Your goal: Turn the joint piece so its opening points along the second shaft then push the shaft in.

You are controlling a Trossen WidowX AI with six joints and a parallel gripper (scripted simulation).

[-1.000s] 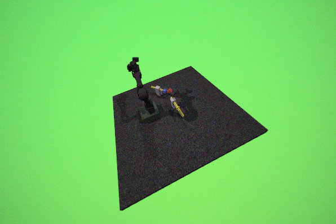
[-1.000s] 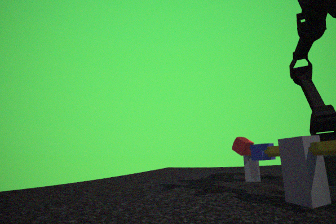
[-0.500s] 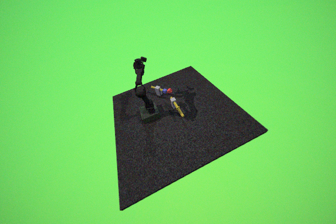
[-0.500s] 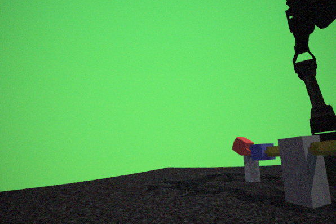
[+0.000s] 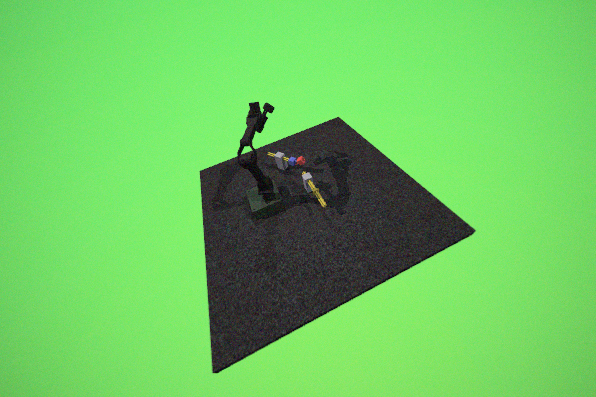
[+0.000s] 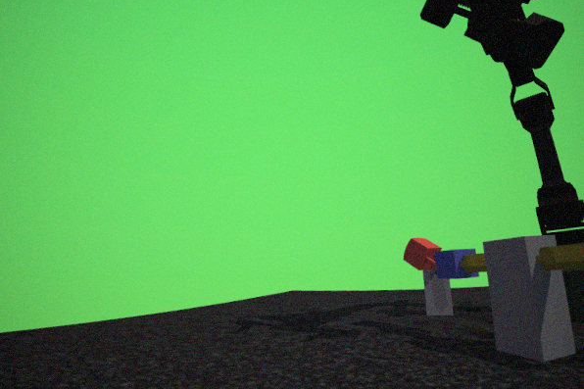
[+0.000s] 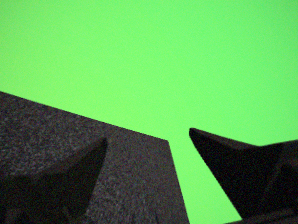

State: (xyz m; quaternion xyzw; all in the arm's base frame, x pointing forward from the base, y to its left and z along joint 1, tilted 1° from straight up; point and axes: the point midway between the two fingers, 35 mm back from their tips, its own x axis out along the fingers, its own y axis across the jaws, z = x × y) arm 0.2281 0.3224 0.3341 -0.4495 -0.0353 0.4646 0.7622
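Observation:
My gripper (image 7: 148,136) is wide open, with nothing between its fingers. It is raised high above the mat, well away from both shafts. The joint piece has a blue part (image 5: 293,161) (image 6: 455,264) on the end of the first yellow shaft and a red part (image 5: 301,160) (image 6: 420,254) hinged to it. The red part tilts upward in the exterior view; its opening is not clear. The first grey block (image 5: 281,161) (image 6: 516,295) holds that shaft. The second yellow shaft (image 5: 318,194) passes through the second grey block (image 5: 307,182) (image 6: 438,297). Its inner end is near the red part but apart from it.
The dark arm (image 5: 259,174) (image 6: 548,156) stands on a dark green base (image 5: 264,205) beside the two blocks. The black mat (image 5: 310,269) (image 6: 147,357) lies under everything, and a corner of it shows in the wrist view. Arm shadows fall around the blocks.

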